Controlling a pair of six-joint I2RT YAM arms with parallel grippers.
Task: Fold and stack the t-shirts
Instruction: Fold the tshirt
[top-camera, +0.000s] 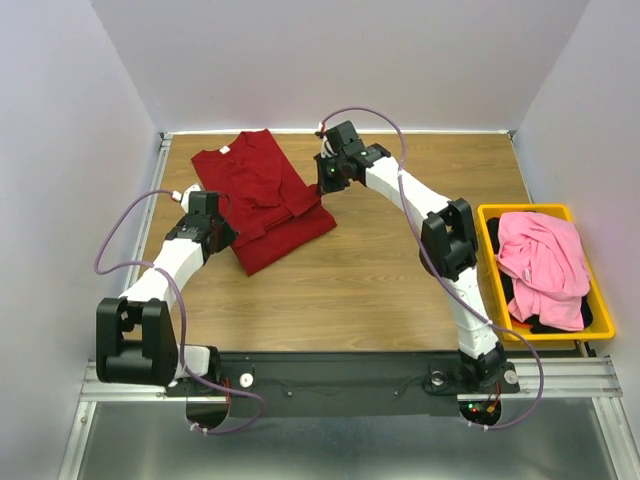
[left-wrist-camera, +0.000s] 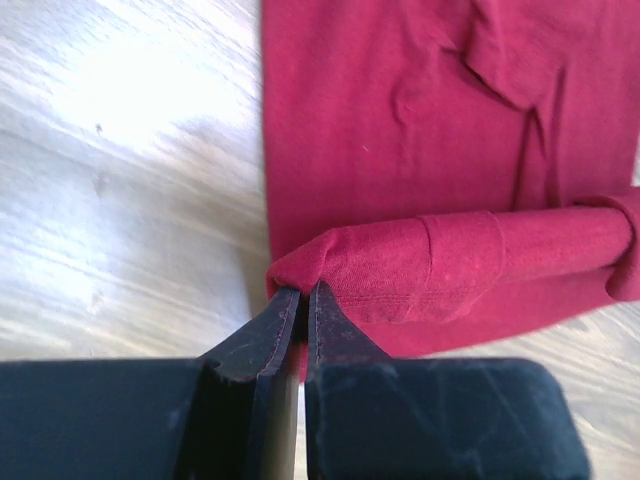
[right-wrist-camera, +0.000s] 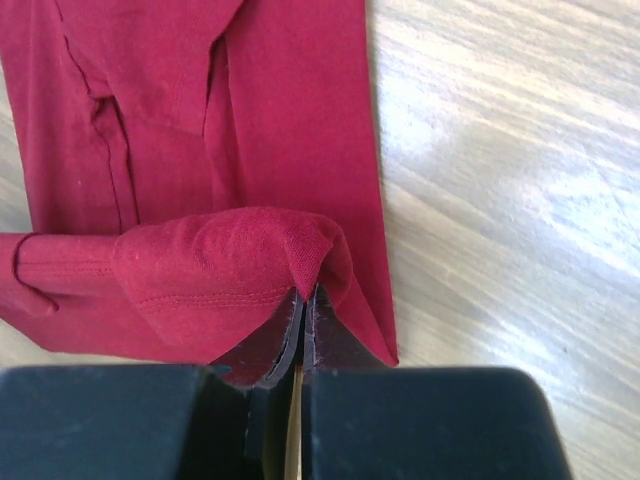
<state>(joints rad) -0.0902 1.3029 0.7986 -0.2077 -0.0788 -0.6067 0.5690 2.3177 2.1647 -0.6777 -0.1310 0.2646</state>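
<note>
Left gripper (left-wrist-camera: 303, 305) is pinching a soft rolled hem of the red shirt (left-wrist-camera: 400, 130), jaws nearly together. Right gripper (right-wrist-camera: 304, 305) is clamping another bunched fold above the wood-grain table (right-wrist-camera: 500, 150).

Light brown wood-grain tabletop (top-camera: 380, 290) with bright glare patches in the wrist views (left-wrist-camera: 130, 200) (right-wrist-camera: 500, 200), rectangular yellow plastic bin (top-camera: 525, 208) along the tabletop's right edge, plain white walls (top-camera: 330, 60) at its far and side edges, silver metal rail (top-camera: 570, 378) along the near edge.
</note>
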